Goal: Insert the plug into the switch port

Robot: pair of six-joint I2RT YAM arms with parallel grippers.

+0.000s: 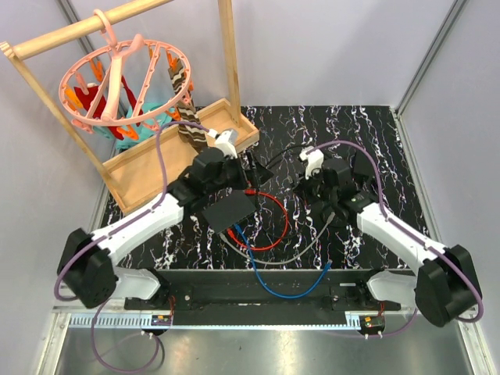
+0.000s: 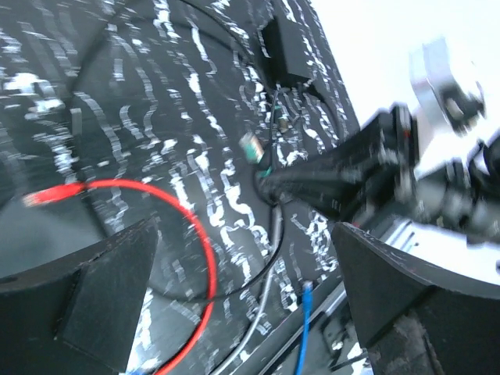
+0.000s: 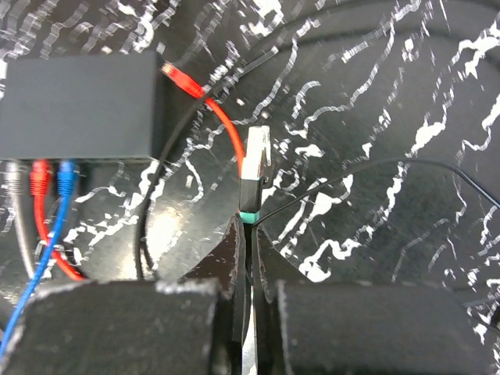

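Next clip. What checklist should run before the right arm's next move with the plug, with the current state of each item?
1. Grip on clear-tipped black-booted plug by right gripper: ok, shut on it.
2. Plug in front of flat matte black switch box, at its cabled edge: not ok, off to its side.
3. Free port: cannot tell.
4. Box held by left gripper: not ok, open and empty.
5. Path clear of loose red cable: not ok, it runs between plug and box.
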